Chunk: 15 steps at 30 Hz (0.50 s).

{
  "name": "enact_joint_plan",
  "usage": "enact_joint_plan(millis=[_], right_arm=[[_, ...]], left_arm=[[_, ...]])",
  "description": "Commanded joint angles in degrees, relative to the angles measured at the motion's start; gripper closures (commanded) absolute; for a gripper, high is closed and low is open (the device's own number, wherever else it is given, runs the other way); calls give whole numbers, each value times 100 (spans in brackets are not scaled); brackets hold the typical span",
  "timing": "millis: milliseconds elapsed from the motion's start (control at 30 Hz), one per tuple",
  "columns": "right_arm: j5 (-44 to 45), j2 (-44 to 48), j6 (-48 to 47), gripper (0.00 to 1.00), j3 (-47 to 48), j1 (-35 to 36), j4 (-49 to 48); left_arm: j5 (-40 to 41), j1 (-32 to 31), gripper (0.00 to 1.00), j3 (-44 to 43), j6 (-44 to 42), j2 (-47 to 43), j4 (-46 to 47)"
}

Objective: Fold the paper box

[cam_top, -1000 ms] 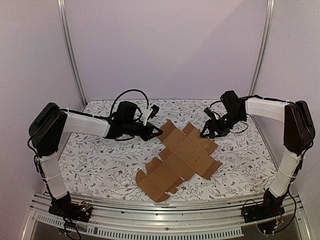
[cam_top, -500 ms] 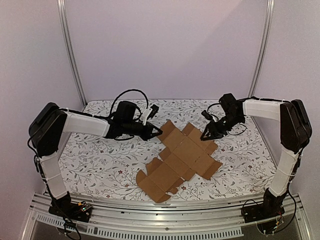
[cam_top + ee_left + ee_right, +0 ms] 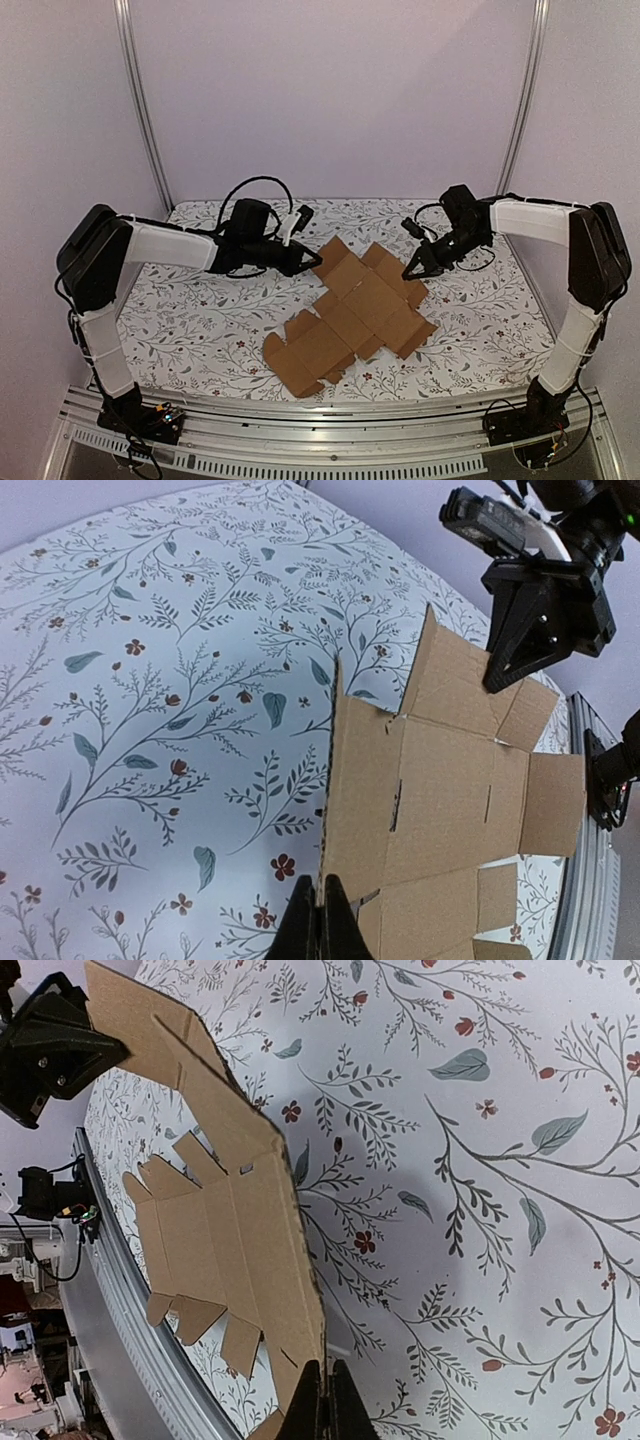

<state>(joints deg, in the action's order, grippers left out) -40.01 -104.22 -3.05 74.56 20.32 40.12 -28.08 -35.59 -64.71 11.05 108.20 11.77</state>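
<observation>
Starting at the left, I have my left tool (image 3: 320,932) pinched closed on the far-left edge of the paper box (image 3: 345,312). In the left wrist view its tips sit on either face of the thin card.

I count one paper box. It is unfolded, a flat cross-shaped sheet with several flaps and small tabs. It lies mid-counter (image 3: 190,310) between the arms, running on a diagonal from near-left to far-right.

At the far-right edge my right tool (image 3: 413,270) is likewise clamped on the card. The right wrist view shows that edge raised off the counter with shadow beneath it.

I judge the sheet very light. It should be stiff across each panel but ready to hinge at every scored crease, so held at two edges it will likely sag or fold wherever a crease runs. It will probably skate on the counter if pushed rather than pinched. The little tabs and slots look easiest to crumple or tear. I would keep my hold on long panel edges close to a crease, as both tools have it here.

That makes two tools, one sheet and one counter.
</observation>
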Motion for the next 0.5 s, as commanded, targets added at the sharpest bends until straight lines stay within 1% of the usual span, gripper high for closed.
enact_joint_plan(millis=[0,67,133,167,267,367,467], right_arm=[[485,383,38,100,-80,163,-27],[790,523,65,100,-77,270,-28],[1034,619,74,100,-82,377,-37],[1173,648,60,100,-82,414,-29],[1499,757,-9,100,-62,499,-11],[1960,851,-91,100,-27,677,35],[2247,925,-189,100,20,878,64]], left_arm=[[111,161,100,-199,146,-115,-307],[114,220,100,-270,159,-106,-490],[110,279,94,-332,210,-123,-628],[95,303,89,-366,242,-150,-724],[102,358,68,-362,351,-310,-815],[99,386,57,-265,488,-559,-869],[162,387,51,-267,586,-820,-1041]])
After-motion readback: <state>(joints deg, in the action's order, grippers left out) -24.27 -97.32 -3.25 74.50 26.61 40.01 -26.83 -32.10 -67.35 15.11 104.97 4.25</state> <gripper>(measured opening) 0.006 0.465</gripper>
